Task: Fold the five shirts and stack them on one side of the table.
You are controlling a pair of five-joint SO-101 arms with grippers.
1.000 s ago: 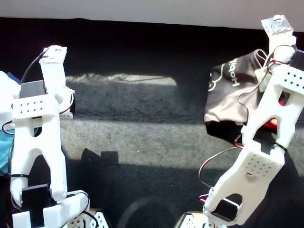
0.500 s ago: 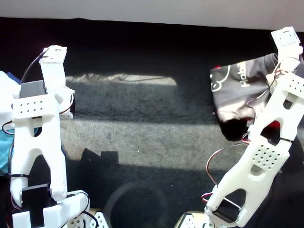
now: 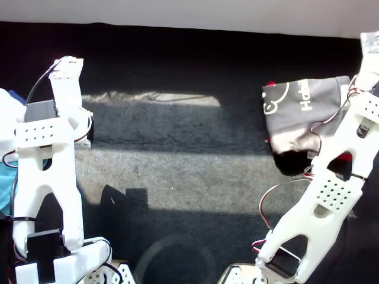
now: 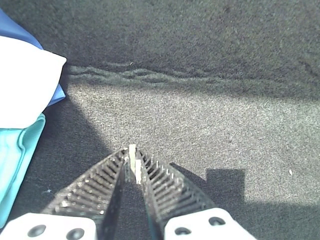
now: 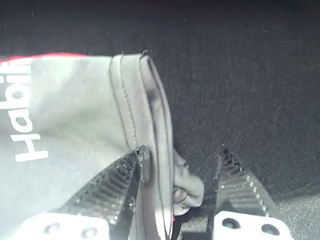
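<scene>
A folded grey shirt (image 3: 299,118) with white print lies at the table's far right. A red edge (image 3: 270,84) peeks out from under it. In the right wrist view my right gripper (image 5: 180,160) stands open at the grey shirt (image 5: 65,130), with the shirt's folded hem and a bunched bit of cloth between its fingers. At the left edge lie a white shirt (image 4: 22,90), a blue one (image 4: 15,30) beneath it and a teal one (image 4: 15,150). My left gripper (image 4: 132,160) is shut on nothing above bare carpet beside them.
Dark carpet (image 3: 177,154) covers the table, with a sunlit band across its middle. The left arm (image 3: 47,154) stands along the left side and the right arm (image 3: 331,189) slants up the right side. A pale wall strip (image 3: 177,12) runs along the far edge.
The right arm has swung to the right, and the grey shirt has shifted right with it and now lies flatter. The left arm has not moved.
</scene>
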